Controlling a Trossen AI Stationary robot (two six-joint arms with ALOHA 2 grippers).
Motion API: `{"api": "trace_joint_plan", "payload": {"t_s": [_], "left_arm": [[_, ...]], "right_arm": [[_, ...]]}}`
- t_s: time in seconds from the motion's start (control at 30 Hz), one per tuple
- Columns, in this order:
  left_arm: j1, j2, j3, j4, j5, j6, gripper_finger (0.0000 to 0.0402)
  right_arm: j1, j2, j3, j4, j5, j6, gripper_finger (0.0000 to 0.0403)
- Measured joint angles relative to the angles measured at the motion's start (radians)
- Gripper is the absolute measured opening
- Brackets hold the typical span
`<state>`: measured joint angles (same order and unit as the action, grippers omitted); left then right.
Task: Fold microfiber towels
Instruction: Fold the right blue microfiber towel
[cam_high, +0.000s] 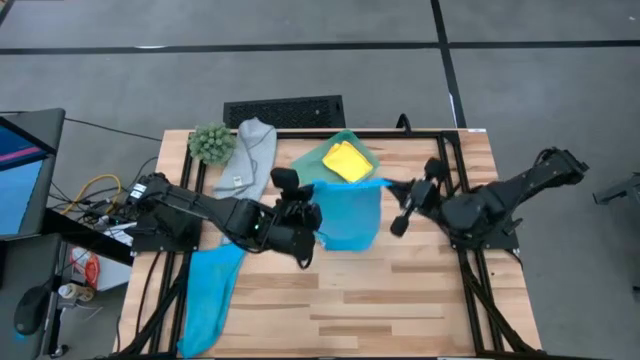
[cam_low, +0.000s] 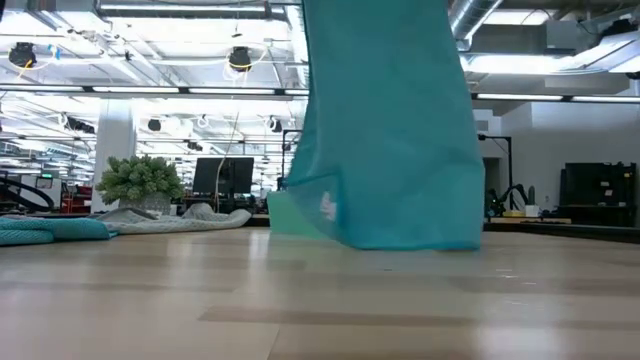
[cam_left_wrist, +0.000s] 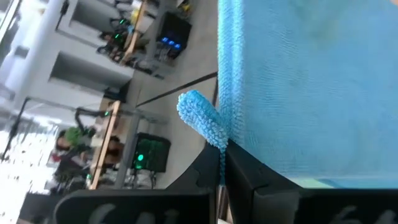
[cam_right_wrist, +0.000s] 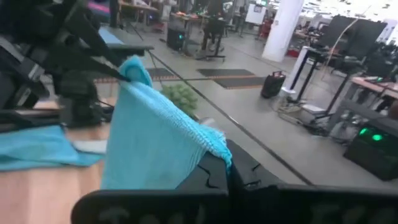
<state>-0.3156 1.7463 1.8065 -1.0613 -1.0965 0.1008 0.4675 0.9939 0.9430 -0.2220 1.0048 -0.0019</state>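
A blue towel (cam_high: 350, 215) was held up over the middle of the table (cam_high: 400, 290), one top corner clamped in the left pincer (cam_high: 316, 212) and the other in the right pincer (cam_high: 392, 188). It hung limp between them, its lower edge brushing the wood. It was judged light, soft and floppy, best gripped at the corners. A second blue towel (cam_high: 212, 290) lay crumpled at the front left of the table.

a big open robotics lab or workshop: grey concrete floor (cam_high: 300, 25) under a wooden bench (cam_high: 400, 290), exposed ceiling ducts (cam_low: 545, 35) and strip lights (cam_low: 150, 90), white columns (cam_right_wrist: 283, 28), rows of further work stations with monitors (cam_low: 222, 177) and cabling (cam_high: 95, 190).
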Motion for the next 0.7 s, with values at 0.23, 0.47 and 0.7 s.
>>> {"api": "trace_joint_plan", "payload": {"t_s": [0.23, 0.47, 0.7], "left_arm": [[0.055, -0.037, -0.001, 0.049, 0.002, -0.021, 0.0000], [0.086, -0.075, -0.002, 0.193, 0.002, -0.025, 0.0000], [0.204, -0.075, -0.007, 0.203, 0.103, -0.039, 0.0000]], "right_arm": [[-0.071, -0.025, 0.000, -0.187, -0.139, 0.144, 0.0001], [-0.057, 0.093, 0.001, -0.295, -0.123, 0.220, 0.0001], [-0.110, 0.105, 0.056, -0.299, 0.081, 0.091, 0.0000]]}}
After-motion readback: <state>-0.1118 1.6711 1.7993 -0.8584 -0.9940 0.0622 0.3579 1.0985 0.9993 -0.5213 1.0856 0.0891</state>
